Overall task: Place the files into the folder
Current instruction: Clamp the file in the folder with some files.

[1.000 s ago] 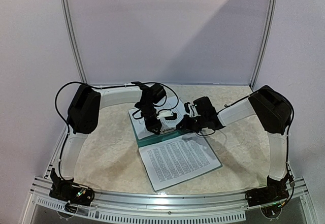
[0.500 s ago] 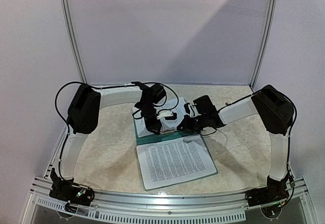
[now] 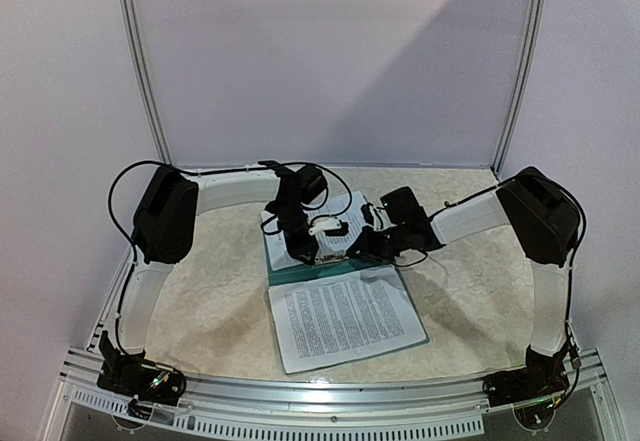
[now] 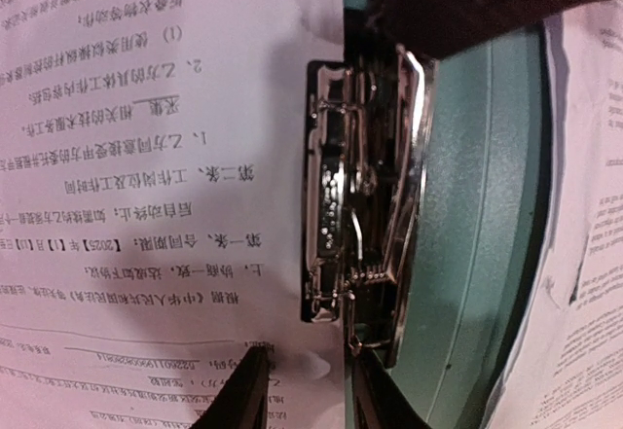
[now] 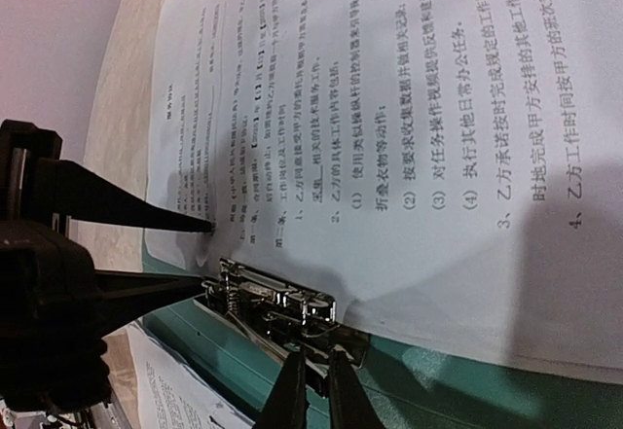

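The teal folder point(image 3: 300, 272) lies open mid-table, with a silver clip point(image 4: 360, 215) along its inner edge. One printed sheet of the files point(image 4: 146, 157) lies on the far cover, its edge up against the clip. Another sheet point(image 3: 345, 321) rests on the near side. My left gripper point(image 4: 307, 395) is open: one fingertip is on the sheet's corner and the other is at the clip's end. My right gripper point(image 5: 313, 390) points at the clip point(image 5: 282, 307) from the other side. Its jaws are a narrow slit apart, with their tips at the clip's dark edge.
The beige table top point(image 3: 200, 301) surrounds the folder. A white back wall with metal posts point(image 3: 140, 71) closes the far side. An aluminium rail point(image 3: 320, 393) runs along the near edge between the arm bases. Both grippers are above the folder's far half.
The near sheet has swung left and now lies squarer to the table's front edge. My right gripper has shifted slightly left, and its jaws have parted a little. The left gripper has stayed put.
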Controlling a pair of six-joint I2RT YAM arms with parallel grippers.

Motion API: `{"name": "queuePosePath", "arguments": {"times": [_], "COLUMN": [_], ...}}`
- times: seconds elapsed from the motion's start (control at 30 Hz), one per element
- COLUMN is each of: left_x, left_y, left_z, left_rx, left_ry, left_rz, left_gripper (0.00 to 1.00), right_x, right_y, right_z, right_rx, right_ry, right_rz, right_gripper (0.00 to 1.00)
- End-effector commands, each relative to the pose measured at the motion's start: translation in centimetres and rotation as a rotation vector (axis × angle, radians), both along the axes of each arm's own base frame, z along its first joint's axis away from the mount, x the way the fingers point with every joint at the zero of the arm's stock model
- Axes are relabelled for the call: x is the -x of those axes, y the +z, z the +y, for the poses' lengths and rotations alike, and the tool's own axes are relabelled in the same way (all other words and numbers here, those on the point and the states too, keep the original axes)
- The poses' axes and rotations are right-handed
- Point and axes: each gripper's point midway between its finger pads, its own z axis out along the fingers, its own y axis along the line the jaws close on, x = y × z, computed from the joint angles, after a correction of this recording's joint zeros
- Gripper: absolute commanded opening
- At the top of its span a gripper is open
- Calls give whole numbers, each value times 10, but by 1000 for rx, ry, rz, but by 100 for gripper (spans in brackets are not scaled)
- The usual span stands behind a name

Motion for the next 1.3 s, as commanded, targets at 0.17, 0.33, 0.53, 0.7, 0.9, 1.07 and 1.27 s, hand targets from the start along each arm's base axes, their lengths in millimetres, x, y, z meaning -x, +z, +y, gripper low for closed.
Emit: {"name": "queuePosePath", "arguments": {"times": [0.17, 0.33, 0.53, 0.7, 0.9, 1.07, 1.27], "left_x": [6, 7, 8, 11, 15, 17, 19], "left_y": [-28, -28, -30, -34, -34, -34, -34], "left_z": [9, 10, 12, 15, 16, 16, 16], "left_rx": [-62, -65, -80, -91, -92, -94, -91], "left_ry": [0, -6, -16, -32, -49, -59, -66], "left_rz": [19, 17, 15, 17, 20, 20, 22], "left_gripper": [30, 30, 30, 30, 30, 30, 30], "right_x": [44, 43, 33, 28, 31, 33, 42], "right_y": [-50, -63, -59, -72, -101, -119, -134], "right_z": [-30, -38, -38, -48, -64, -72, -85], "right_rx": [178, 222, 216, 236, 252, 259, 316], "right_ry": [4, -17, -39, -86, -143, -169, -179], "right_rz": [187, 197, 191, 241, 326, 367, 404], "right_gripper": [7, 6, 6, 6, 5, 4, 3]}}
